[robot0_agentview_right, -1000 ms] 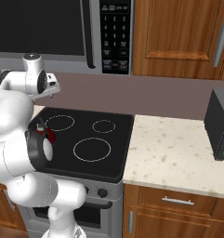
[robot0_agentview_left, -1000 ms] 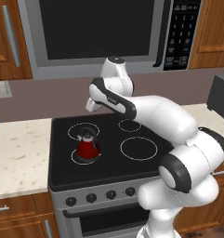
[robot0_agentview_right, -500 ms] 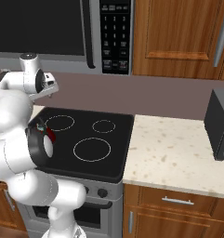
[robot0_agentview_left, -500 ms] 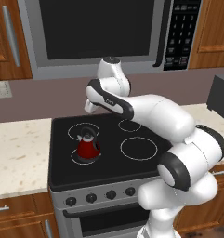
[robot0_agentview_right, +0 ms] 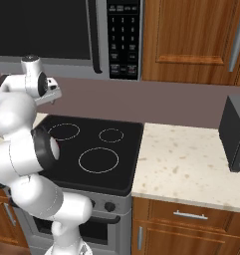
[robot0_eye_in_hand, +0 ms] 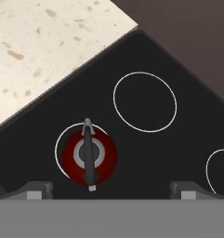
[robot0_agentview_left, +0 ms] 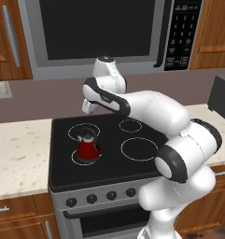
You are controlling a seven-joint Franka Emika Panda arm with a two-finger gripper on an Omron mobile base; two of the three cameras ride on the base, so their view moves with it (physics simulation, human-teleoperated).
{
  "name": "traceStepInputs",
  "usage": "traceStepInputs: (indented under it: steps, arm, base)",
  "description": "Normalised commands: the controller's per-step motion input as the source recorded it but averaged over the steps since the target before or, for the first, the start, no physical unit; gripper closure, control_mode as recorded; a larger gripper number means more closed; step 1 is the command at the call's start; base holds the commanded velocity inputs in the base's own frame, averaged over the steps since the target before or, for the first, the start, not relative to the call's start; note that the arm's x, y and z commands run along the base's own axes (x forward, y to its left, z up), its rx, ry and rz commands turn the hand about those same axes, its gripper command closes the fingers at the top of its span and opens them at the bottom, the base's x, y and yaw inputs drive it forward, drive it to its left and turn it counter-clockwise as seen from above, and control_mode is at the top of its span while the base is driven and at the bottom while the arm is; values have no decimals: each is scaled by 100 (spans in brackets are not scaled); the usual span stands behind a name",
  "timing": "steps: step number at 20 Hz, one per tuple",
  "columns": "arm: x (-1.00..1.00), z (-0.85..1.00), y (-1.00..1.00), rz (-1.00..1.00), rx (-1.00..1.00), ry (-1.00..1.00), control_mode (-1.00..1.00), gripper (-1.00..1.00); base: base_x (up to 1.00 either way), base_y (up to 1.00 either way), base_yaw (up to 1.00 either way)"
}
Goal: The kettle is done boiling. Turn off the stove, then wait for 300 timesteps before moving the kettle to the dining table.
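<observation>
Arm bent over stove (robot0_agentview_left: pixel 146 140), open empty gripper (robot0_eye_in_hand: pixel 111 189) hovering high above kettle (robot0_agentview_left: pixel 88 148).

Red kettle (robot0_agentview_left: pixel 88 148) at lower left of the black stove (robot0_agentview_left: pixel 146 133), silver-grey lid, dark handle, white burner rings all around it. Beige speckled counter (robot0_agentview_right: pixel 191 164) at right, warm brown wooden cabinets (robot0_agentview_right: pixel 191 40) above, steel microwave (robot0_agentview_left: pixel 100 35) with black door.

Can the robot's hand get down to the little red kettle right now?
Probably yes. The gripper hangs open above the stove, and nothing lies between it and the kettle below.
</observation>
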Motion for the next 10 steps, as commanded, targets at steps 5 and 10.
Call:
traceStepInputs:
  steps: [5, 10]
  arm:
    - [0, 0, 0, 0, 0, 0, -100, -100]
    - [0, 0, 0, 0, 0, 0, -100, -100]
  base:
    - [0, 0, 0]
    - [0, 0, 0]
